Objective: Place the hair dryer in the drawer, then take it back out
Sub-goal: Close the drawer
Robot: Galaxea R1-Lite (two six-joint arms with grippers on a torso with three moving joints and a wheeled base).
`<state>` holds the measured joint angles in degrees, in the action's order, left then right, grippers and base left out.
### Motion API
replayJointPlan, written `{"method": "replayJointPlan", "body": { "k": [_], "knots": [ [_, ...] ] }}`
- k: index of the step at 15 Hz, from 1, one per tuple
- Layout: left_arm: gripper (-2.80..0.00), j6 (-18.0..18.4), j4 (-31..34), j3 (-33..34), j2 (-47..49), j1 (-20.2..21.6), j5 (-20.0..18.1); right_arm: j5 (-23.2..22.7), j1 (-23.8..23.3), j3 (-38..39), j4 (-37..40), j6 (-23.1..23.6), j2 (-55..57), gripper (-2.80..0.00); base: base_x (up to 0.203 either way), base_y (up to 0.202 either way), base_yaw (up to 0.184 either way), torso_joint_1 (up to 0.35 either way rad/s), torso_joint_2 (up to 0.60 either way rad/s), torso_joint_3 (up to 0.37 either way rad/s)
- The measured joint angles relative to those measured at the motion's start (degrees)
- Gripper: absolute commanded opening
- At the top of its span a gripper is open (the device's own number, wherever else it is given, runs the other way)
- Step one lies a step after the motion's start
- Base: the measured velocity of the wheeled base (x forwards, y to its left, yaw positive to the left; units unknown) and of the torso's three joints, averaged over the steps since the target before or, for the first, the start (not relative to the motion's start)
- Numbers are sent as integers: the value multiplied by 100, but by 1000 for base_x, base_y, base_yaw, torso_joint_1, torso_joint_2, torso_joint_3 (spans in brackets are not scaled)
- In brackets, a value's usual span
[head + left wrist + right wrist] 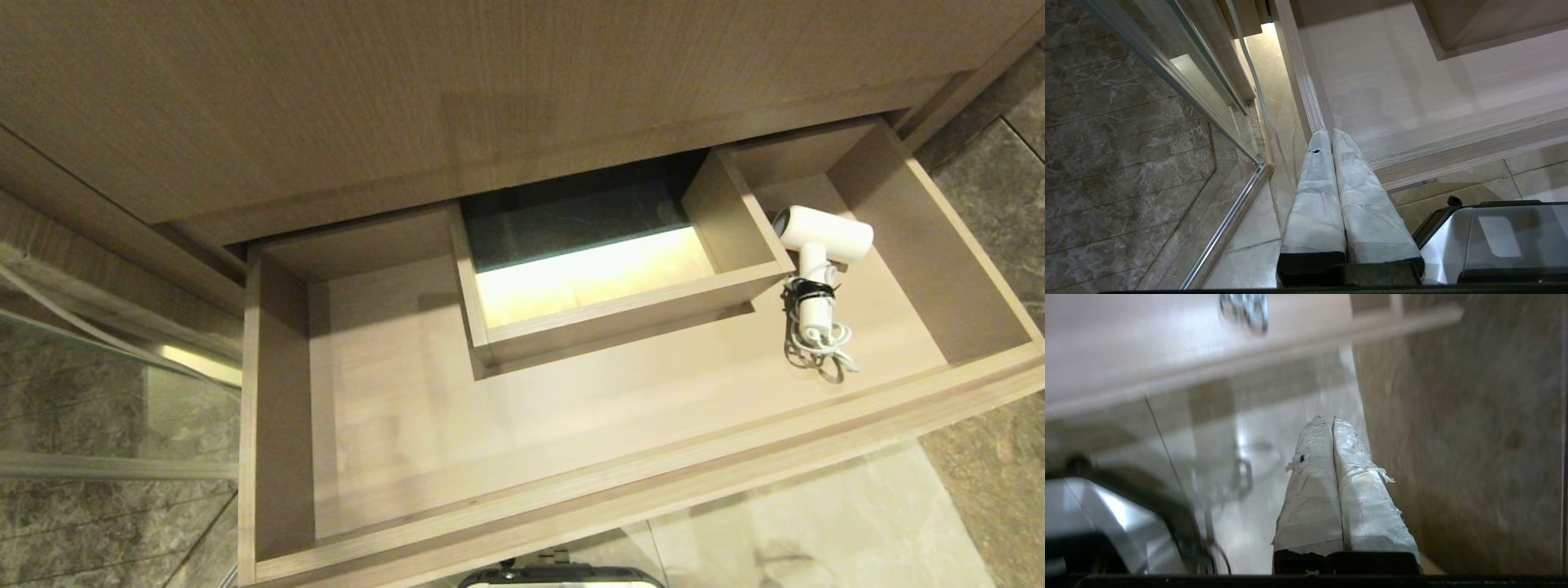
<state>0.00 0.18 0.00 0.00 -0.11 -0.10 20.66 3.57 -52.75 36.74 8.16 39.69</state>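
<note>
The light-wood drawer (571, 482) stands pulled out below the taller wood panel. In its right part lies the white hair dryer (820, 237), barrel toward the back, handle toward the front, next to the boxed cut-out (620, 306); its white cord (816, 343) is bundled with a black strap. Neither arm shows in the head view. My left gripper (1329, 132) is shut and empty, hanging near the drawer's front left corner (1306, 110). My right gripper (1329, 419) is shut and empty, over the floor in front of the drawer, with the cord bundle (1245, 308) far ahead of it.
A glass panel with a metal rail (1224, 228) stands to the left of the drawer. My own silver base (1494, 241) sits below the drawer's front. Dark marble floor (996, 212) lies on the right, pale tile (816, 531) in front.
</note>
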Motion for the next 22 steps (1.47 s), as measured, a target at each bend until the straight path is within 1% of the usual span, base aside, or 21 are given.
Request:
{"method": "replayJointPlan", "body": {
  "k": [2,4,6,8,10,12,13,15,17,20,22],
  "knots": [
    [-280,1,-1,0,0,-2,0,-48,-22,185,453,-66,166,-280,0,0,0,0,0,0],
    [-280,0,0,0,0,-2,0,-125,-41,442,631,-124,493,-280,0,0,0,0,0,0],
    [-280,0,-1,0,0,-1,1,-430,-63,566,625,-174,909,-280,0,0,0,0,0,0],
    [-280,2,0,0,0,-2,2,-898,-82,589,562,-185,1373,-280,0,0,0,0,0,0],
    [-280,1,-1,0,0,-2,-1,-1200,-83,573,184,-185,1862,-280,0,0,0,0,0,0],
    [-280,0,0,0,0,-2,2,-1519,-85,550,-491,-132,2428,-280,0,0,0,0,0,0],
    [-280,0,-2,0,0,-2,0,-1594,-85,523,-780,-111,2712,-280,0,0,0,0,0,0],
    [-280,0,0,0,0,-2,2,-1651,-85,401,-1030,-72,3203,-280,0,0,0,0,0,0],
    [-280,0,0,0,0,0,1,-1736,-97,219,-1064,72,3641,-280,0,0,0,0,0,0],
    [-280,2,0,0,0,0,2,-1857,-215,48,-1005,715,4008,-280,0,0,0,0,0,0],
    [-280,0,0,0,0,0,1,-1887,-239,11,-1056,811,4157,-280,0,0,0,0,0,0]
  ]
}}
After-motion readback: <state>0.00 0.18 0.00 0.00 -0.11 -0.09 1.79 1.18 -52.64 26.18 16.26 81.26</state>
